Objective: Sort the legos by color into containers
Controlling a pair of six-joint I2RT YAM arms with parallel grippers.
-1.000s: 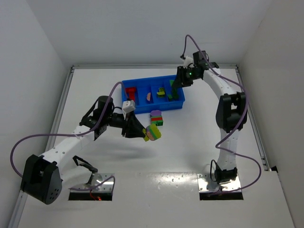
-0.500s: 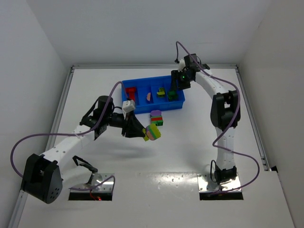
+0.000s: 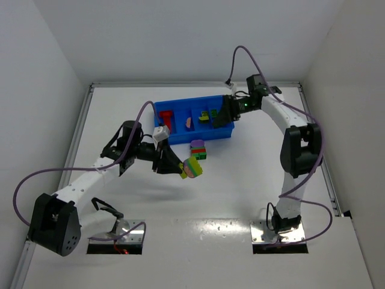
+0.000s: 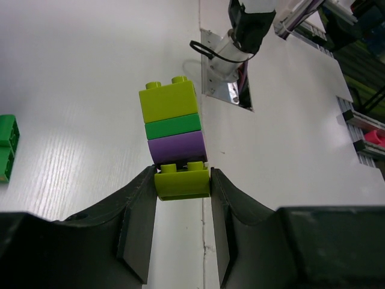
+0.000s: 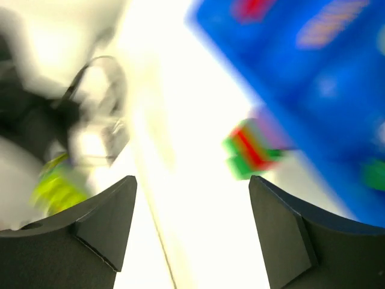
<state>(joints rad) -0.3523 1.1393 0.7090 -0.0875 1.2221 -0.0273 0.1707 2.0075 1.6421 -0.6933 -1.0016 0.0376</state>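
Four stacked lime, green and purple plastic bricks (image 4: 173,141) sit pinched in your left fingers (image 4: 135,223); right fingers (image 5: 102,223) spread.

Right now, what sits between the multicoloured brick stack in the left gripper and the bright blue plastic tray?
A small loose stack of purple, red and green plastic bricks on the white table, seen in the top view.

Left pincer (image 4: 181,180) tight, right pincer (image 5: 192,186) wide.

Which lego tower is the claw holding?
The yellow-green, green and purple tower, pinched in the left claw. The other tower, with red in it, sits on the table by the blue tray.
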